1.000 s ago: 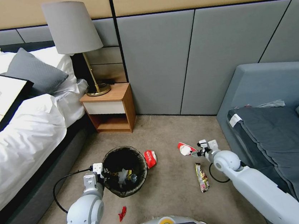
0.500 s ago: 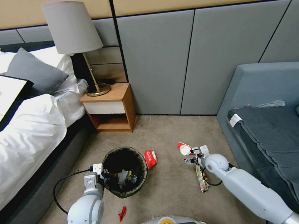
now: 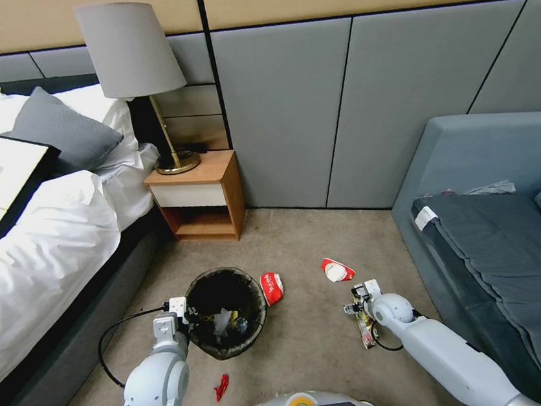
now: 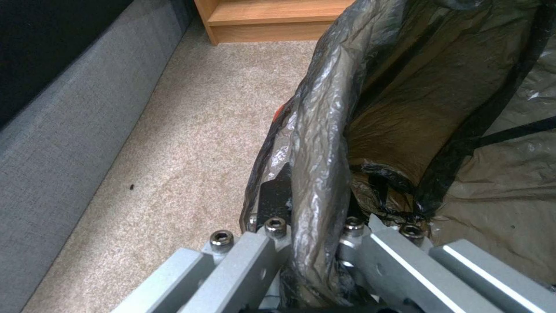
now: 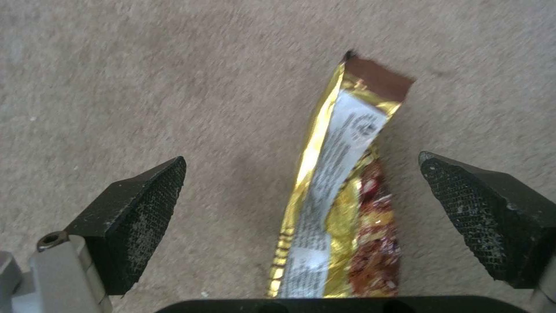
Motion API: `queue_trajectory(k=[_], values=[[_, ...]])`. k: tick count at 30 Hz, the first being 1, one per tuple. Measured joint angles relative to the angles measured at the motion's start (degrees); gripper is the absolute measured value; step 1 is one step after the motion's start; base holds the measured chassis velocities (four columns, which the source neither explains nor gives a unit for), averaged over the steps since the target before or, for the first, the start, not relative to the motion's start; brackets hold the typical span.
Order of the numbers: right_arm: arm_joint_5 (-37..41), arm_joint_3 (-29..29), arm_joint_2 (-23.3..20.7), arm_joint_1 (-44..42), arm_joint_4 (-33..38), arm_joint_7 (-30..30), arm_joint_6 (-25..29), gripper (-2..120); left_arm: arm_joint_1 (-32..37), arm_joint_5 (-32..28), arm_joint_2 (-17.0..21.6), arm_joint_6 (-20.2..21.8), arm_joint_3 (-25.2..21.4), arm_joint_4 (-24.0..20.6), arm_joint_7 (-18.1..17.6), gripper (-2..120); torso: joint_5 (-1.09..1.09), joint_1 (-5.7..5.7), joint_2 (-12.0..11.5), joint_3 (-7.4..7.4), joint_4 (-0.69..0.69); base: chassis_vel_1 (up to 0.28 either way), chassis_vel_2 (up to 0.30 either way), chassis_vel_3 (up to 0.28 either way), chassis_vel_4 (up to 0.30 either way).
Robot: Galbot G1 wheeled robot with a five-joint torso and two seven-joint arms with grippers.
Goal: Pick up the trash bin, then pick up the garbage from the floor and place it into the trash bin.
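1. The right end effector (image 3: 358, 298) is poised low over the carpet, jaws spread wide, with the gold wrapper (image 5: 342, 191) lying flat between its fingertips (image 5: 139, 217) and not yet touched.
2. The wrapper's long axis is seen in the head view to run away from the robot; in the right wrist view it passes straight between the two pads, so a closing across its narrow width appears to be what the grasp calls for.
3. The left end effector (image 4: 316, 243) is pinched on the bin (image 3: 225, 309) at its lined rim; the bin is held near the bed (image 3: 42, 255), with litter already inside it.
4. The wrapper is judged nearer to the right arm, with open carpet between it and the bin.
5. A red packet (image 3: 272, 287) is seen just beside the bin's far right rim, a red-and-white packet (image 3: 337, 270) beyond the right end effector, and a red scrap (image 3: 221, 386) near the robot's base.
6. Nothing is seen standing over the wrapper; the sofa (image 3: 517, 253) lies to the right, a nightstand (image 3: 198, 198) by the far wall.
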Motion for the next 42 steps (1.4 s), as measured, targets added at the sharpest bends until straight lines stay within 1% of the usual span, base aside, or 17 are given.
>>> queue_trajectory(k=[17,18,20,22,23,24,25,26,29,30,32,34,36,38,40,41,42], values=[[-1.65,-0.34,1.57,-0.52,-2.30,0.95,0.03,99,-0.37,-0.03,0.21,0.00,0.01,0.64,0.12,0,0.00,0.00,0.00,0.00,0.01,0.000,0.000,0.000,0.000],[-1.81,-0.34,1.70,-0.48,-2.70,1.11,0.03,94,-0.42,-0.07,0.21,0.00,0.01,0.66,0.12,0,-0.01,0.00,0.00,0.00,0.00,0.000,0.000,0.000,0.000],[-1.88,-0.34,1.77,-0.43,-3.00,1.11,0.03,91,-0.44,-0.09,0.22,0.00,0.01,0.68,0.12,0,0.00,0.00,0.00,0.00,0.00,0.000,0.000,0.000,0.000],[-2.25,-0.34,1.95,-0.29,-3.85,0.98,0.03,82,-0.46,-0.11,0.31,0.00,0.01,0.72,0.12,0,0.00,0.00,0.00,0.00,0.00,0.000,0.000,0.000,0.000],[-2.25,-0.34,1.95,-0.29,-3.85,0.98,0.03,82,-0.46,-0.11,0.31,0.00,0.01,0.72,0.12,0,0.00,0.00,0.00,0.00,0.00,0.000,0.000,0.000,0.000],[-2.41,-0.34,1.98,-0.25,-4.12,0.91,0.03,78,-0.45,-0.12,0.37,0.00,-0.01,0.73,0.12,0,0.00,0.00,0.00,0.00,0.00,0.000,0.000,0.000,0.000],[-2.57,-0.35,2.03,-0.22,-4.33,0.84,0.03,71,-0.42,-0.13,0.44,0.00,-0.07,0.73,0.12,0,0.00,0.00,0.00,0.00,0.00,0.000,0.000,0.000,0.000],[-2.57,-0.35,2.03,-0.22,-4.33,0.84,0.03,71,-0.42,-0.13,0.44,0.00,-0.07,0.73,0.12,0,0.00,0.00,0.00,0.00,0.00,0.000,0.000,0.000,0.000],[-2.63,-0.54,2.02,-0.05,-4.54,0.69,0.03,56,-0.37,-0.14,0.64,0.00,-0.22,0.75,0.12,0,0.00,0.00,0.00,0.00,0.00,0.000,0.000,0.000,0.000],[-2.63,-0.54,2.02,-0.05,-4.54,0.69,0.03,56,-0.37,-0.14,0.64,0.00,-0.22,0.75,0.12,0,0.00,0.00,0.00,0.00,0.00,0.000,0.000,0.000,0.000],[-2.63,-0.72,2.10,0.17,-4.71,0.66,0.03,44,-0.38,-0.15,0.64,0.00,-0.21,0.76,0.12,0,0.00,0.00,0.00,0.00,0.01,0.000,0.000,0.000,0.000],[-2.63,-0.79,2.13,0.19,-4.77,0.65,0.03,41,-0.40,-0.15,0.62,0.00,-0.21,0.76,0.12,0,0.00,0.00,0.00,0.00,0.01,0.000,0.000,0.000,0.000],[-2.70,-0.99,2.31,0.21,-4.96,0.65,0.03,29,-0.47,-0.15,0.56,0.00,-0.20,0.84,0.12,0,0.00,0.00,0.00,0.00,0.00,0.000,0.000,0.000,0.000],[-2.81,-1.03,2.36,0.21,-5.06,0.65,0.03,26,-0.48,-0.15,0.57,0.00,-0.19,0.89,0.13,0,0.00,0.00,0.00,0.00,0.00,0.000,0.000,0.000,0.000],[-3.16,-1.04,2.47,0.21,-5.30,0.62,0.04,15,-0.46,-0.15,0.62,0.00,-0.17,0.99,0.14,0,0.00,0.00,0.00,0.00,0.01,0.000,0.000,0.000,0.000],[-3.18,-1.04,2.47,0.19,-5.31,0.60,0.04,13,-0.45,-0.15,0.63,0.00,-0.17,0.99,0.15,0,0.00,0.00,0.00,0.00,0.00,0.000,0.000,0.000,0.000],[-3.18,-1.04,2.47,0.19,-5.31,0.60,0.04,13,-0.45,-0.15,0.63,0.00,-0.17,0.99,0.15,0,0.00,0.00,0.00,0.00,0.00,0.000,0.000,0.000,0.000]])
